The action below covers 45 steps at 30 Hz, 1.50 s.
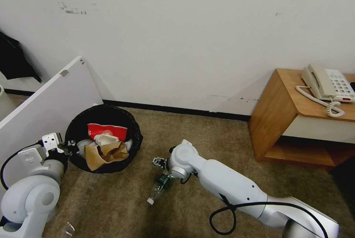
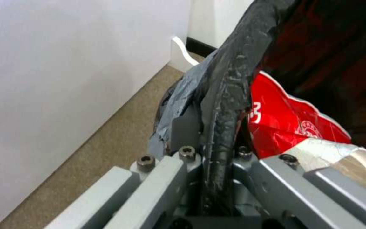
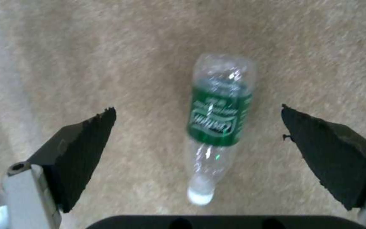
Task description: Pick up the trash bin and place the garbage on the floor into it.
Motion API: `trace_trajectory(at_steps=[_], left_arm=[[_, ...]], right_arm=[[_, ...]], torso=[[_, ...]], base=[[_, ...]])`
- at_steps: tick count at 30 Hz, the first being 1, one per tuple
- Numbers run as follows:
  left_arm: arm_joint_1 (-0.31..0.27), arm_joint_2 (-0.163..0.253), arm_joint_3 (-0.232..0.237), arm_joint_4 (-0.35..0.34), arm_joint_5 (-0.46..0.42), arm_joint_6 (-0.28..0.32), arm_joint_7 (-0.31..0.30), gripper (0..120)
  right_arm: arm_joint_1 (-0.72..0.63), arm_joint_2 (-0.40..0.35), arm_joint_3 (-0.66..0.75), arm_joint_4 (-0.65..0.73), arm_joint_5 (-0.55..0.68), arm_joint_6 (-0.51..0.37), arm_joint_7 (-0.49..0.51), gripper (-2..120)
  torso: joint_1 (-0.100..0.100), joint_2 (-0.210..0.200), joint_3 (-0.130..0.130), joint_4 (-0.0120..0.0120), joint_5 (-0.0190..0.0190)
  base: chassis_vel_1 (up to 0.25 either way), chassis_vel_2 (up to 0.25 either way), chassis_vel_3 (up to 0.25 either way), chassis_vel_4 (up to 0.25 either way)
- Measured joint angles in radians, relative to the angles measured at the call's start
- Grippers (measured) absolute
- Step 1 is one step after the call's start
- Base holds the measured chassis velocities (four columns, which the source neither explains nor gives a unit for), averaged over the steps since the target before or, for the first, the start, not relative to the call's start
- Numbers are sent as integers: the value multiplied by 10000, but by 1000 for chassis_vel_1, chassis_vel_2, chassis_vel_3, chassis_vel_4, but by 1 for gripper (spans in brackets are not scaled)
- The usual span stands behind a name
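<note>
The trash bin (image 1: 104, 116), lined with a crinkled black bag, stands on the carpet floor (image 1: 207, 134) by the wall. In it lie a red-and-white wrapper (image 1: 107, 131), a brown paper bag (image 1: 105, 153) and white tissue. My left gripper (image 1: 68, 146) is shut on the bin's left rim; the left wrist view shows the black bag rim (image 2: 225, 105) pinched between its fingers, with the red wrapper (image 2: 284, 121) just inside. A clear, green-labelled bottle (image 1: 159, 186) lies on the floor. My right gripper (image 1: 162, 167) hovers open just above the bottle (image 3: 219, 124), one finger on each side.
A white panel (image 1: 48, 97) leans close on the bin's left. A wooden side table (image 1: 273, 119) carrying a telephone (image 1: 327, 84) stands at the right against the wall. A small clear object (image 1: 68, 228) lies on the carpet by my left arm.
</note>
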Motion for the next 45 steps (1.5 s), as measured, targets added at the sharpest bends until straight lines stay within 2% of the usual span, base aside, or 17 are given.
trace_trajectory(at_steps=[22, 45], left_arm=[[-1, -18, 111, 111, 93, -18, -14, 0], [28, 29, 49, 144, 74, -27, 16, 0]], right_arm=[[-582, 728, 222, -1850, -1287, -305, -906, 100], [-907, 1063, 237, -2455, -1687, -254, -1102, 100]], torso=[[0, 0, 0, 0, 0], [0, 0, 0, 0, -1]], base=[[0, 0, 0, 0], [0, 0, 0, 0]])
